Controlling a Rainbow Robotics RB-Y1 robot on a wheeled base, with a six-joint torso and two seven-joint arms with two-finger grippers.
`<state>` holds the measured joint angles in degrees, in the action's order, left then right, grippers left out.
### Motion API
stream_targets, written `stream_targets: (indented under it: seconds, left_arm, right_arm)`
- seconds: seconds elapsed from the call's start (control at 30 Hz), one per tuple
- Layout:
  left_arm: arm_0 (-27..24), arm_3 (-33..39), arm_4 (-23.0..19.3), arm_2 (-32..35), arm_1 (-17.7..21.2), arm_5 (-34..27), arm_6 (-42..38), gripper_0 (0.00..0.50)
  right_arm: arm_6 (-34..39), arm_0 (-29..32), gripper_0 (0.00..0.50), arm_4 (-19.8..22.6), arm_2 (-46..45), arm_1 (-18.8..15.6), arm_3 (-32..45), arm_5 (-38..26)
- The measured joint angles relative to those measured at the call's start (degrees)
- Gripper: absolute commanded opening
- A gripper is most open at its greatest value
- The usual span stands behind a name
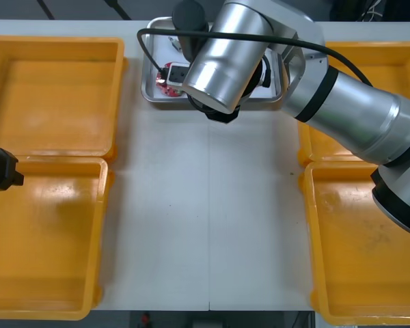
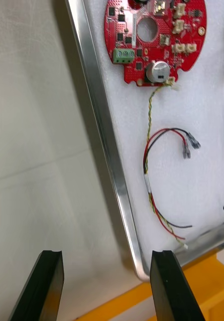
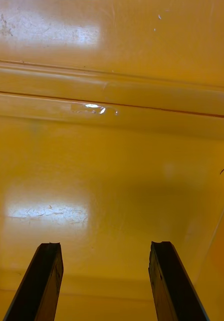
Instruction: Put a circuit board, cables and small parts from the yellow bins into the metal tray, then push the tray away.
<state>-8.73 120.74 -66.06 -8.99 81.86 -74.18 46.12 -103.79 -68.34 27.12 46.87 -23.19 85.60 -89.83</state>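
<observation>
The metal tray stands at the table's far middle, largely covered by my right arm. Its inside is white, and its shiny rim runs up from between my fingers. In it lie a round red circuit board and a red and yellow cable with black strands. My right gripper is open and holds nothing, one finger over the bare table, the other by the tray's corner. The left gripper is open over a yellow bin's floor.
Two yellow bins stand on the left and two on the right. The left gripper sits at the left edge between the left bins. A bin's rim lies just beyond the tray's corner.
</observation>
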Motion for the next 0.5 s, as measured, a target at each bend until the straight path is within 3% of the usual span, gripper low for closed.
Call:
stream_targets:
  seconds: [0.17, 0.33, 0.5]
  left_arm:
    - [0.0, 0.0, 0.0, 0.0, 0.0, 0.0, 0.0, 0.5]
    - [0.0, 0.0, 0.0, 0.0, 0.0, 0.0, 0.0, 0.5]
    - [0.0, 0.0, 0.0, 0.0, 0.0, 0.0, 0.0, 0.5]
  right_arm:
    - [1.9, 2.3, 0.5, 0.9, -3.5, -2.3, 5.8, -4.7]
    - [11.9, 4.9, 0.5, 4.2, -6.2, -6.3, 12.0, -8.2]
    - [14.1, 7.8, 0.5, 8.5, -9.9, -11.0, 16.6, -11.3]
